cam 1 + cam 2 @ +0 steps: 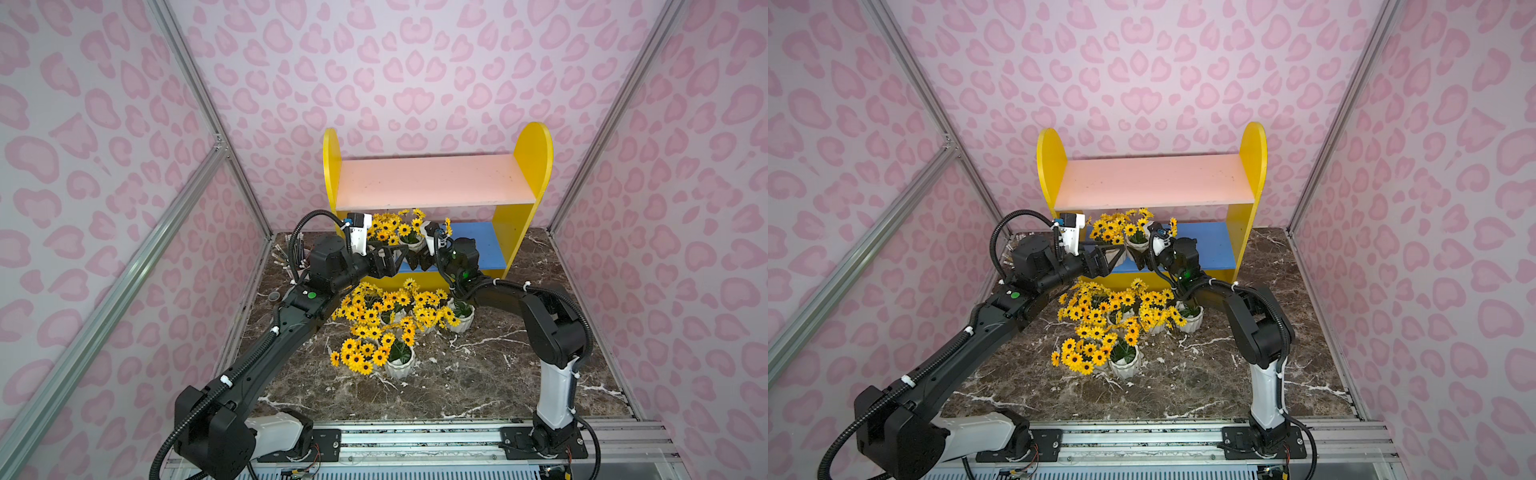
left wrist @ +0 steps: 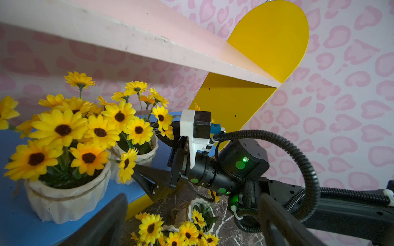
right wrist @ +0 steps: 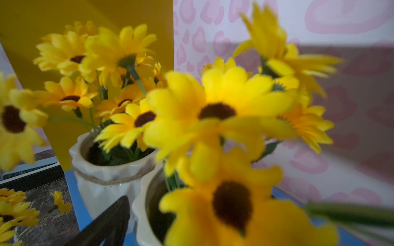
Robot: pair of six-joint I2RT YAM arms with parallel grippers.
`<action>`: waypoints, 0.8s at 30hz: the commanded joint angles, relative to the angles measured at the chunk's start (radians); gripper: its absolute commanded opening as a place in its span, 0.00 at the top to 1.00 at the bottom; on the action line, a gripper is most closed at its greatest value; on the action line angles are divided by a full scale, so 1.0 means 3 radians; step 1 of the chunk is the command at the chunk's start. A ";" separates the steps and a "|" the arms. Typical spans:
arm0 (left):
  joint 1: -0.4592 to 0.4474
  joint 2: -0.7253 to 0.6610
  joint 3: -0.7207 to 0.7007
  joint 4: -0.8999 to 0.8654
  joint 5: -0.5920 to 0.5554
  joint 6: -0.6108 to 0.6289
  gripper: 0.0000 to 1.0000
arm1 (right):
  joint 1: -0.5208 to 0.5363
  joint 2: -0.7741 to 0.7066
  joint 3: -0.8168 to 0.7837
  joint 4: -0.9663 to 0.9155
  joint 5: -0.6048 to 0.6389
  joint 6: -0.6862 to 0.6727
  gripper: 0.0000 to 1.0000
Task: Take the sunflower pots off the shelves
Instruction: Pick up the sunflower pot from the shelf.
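The shelves (image 1: 436, 183) (image 1: 1154, 183) have a bare pink upper board. Two sunflower pots stand on the blue lower board (image 2: 19, 223), one twine-wrapped (image 2: 64, 202) (image 3: 106, 187) and one beside it (image 2: 145, 157) (image 3: 140, 213) (image 1: 415, 243). My left gripper (image 1: 395, 255) (image 2: 193, 198) is open at the shelf's front edge, next to the twine-wrapped pot. My right gripper (image 1: 419, 259) (image 3: 196, 213) is open with one finger (image 3: 110, 221) between the two pots. Its second finger is hidden by flowers. Several more sunflower pots (image 1: 399, 307) (image 1: 1125, 365) stand on the marble table (image 1: 498, 374).
A cup of pencils (image 1: 291, 253) stands at the back left, partly behind my left arm, with a small grey round object (image 1: 274, 296) near it. Pink patterned walls with aluminium frame posts close in three sides. The arms' base rail (image 1: 415, 440) runs along the front.
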 commanded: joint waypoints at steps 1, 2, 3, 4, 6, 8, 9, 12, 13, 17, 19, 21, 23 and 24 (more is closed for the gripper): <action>0.0002 0.0001 0.0021 0.0177 0.0045 0.0009 0.02 | -0.0015 0.0066 0.0123 0.0034 -0.0158 -0.0092 0.01; 0.0006 0.0001 0.0025 0.0182 0.0057 0.0010 0.02 | -0.0018 0.0094 0.0161 0.0014 -0.0191 -0.0098 0.02; 0.0006 0.0001 0.0025 0.0192 0.0078 0.0006 0.02 | -0.0028 0.0120 0.0192 0.0003 -0.0251 -0.0081 0.01; 0.0006 -0.0004 0.0020 0.0206 0.0099 0.0003 0.02 | -0.0050 0.0154 0.0233 0.0014 -0.0328 -0.0037 0.01; 0.0006 -0.0027 -0.0004 0.0240 0.0090 -0.0001 0.02 | -0.0064 0.0207 0.0293 -0.0037 -0.0418 -0.0009 0.02; 0.0006 -0.0045 -0.0035 0.0286 0.0098 -0.0007 0.02 | -0.0079 0.0261 0.0425 -0.0046 -0.0480 0.0006 0.02; 0.0008 -0.0050 -0.0035 0.0297 0.0113 -0.0008 0.02 | -0.0075 0.0289 0.0463 -0.0078 -0.0509 -0.0006 0.01; 0.0009 -0.0056 -0.0032 0.0300 0.0128 0.0002 0.02 | -0.0080 0.0362 0.0528 -0.0106 -0.0582 -0.0009 0.02; 0.0010 -0.0056 -0.0036 0.0309 0.0128 -0.0004 0.02 | -0.0084 0.0381 0.0551 -0.0117 -0.0619 -0.0014 0.02; 0.0007 -0.0053 -0.0035 0.0313 0.0159 -0.0008 0.02 | -0.0085 0.0476 0.0692 -0.0272 -0.0691 -0.0041 0.01; 0.0011 -0.0061 -0.0037 0.0313 0.0145 -0.0004 0.02 | -0.0090 0.0510 0.0719 -0.0296 -0.0697 -0.0055 0.03; 0.0010 -0.0061 -0.0033 0.0308 0.0160 -0.0003 0.02 | -0.0092 0.0515 0.0717 -0.0298 -0.0692 -0.0070 0.07; 0.0011 -0.0071 -0.0034 0.0310 0.0157 -0.0004 0.02 | -0.0090 0.0520 0.0697 -0.0287 -0.0691 -0.0084 0.12; 0.0011 -0.0071 -0.0032 0.0307 0.0154 0.0002 0.02 | -0.0090 0.0527 0.0694 -0.0289 -0.0686 -0.0095 0.16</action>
